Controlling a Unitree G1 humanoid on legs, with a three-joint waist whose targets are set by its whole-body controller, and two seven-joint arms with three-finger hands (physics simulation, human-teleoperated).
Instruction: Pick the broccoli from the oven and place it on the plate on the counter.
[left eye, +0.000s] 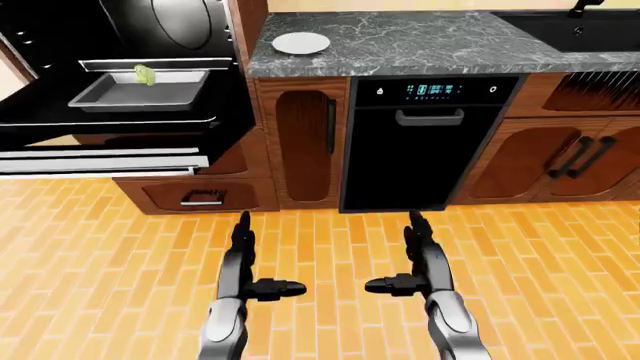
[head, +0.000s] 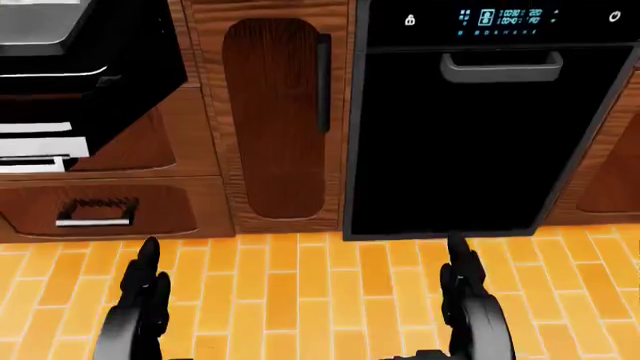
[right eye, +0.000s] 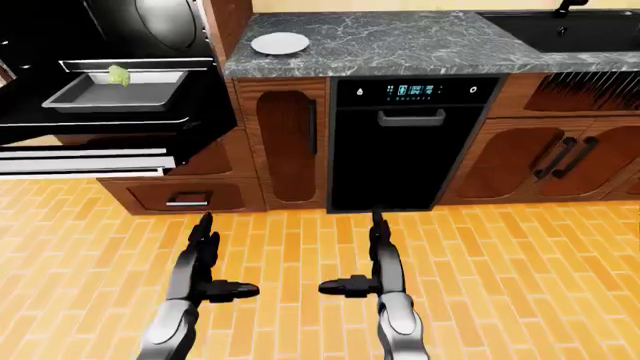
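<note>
A small green broccoli (left eye: 145, 73) lies at the upper edge of a grey baking tray (left eye: 140, 91) pulled out of the open black oven at the upper left of the left-eye view. A white plate (left eye: 300, 43) rests on the dark marble counter (left eye: 420, 45), to the right of the oven. My left hand (left eye: 250, 262) and right hand (left eye: 410, 259) hover low over the brick floor at the bottom of the view, both open with fingers stretched and thumbs turned inward, holding nothing and far from the broccoli.
The open oven door (left eye: 100, 131) juts out at the left above a drawer (left eye: 200, 196). A black dishwasher (left eye: 425, 142) stands under the counter, wooden cabinets (left eye: 560, 157) to its right, a dark sink (left eye: 580, 30) at the top right. Orange brick floor (left eye: 320, 247) spreads below.
</note>
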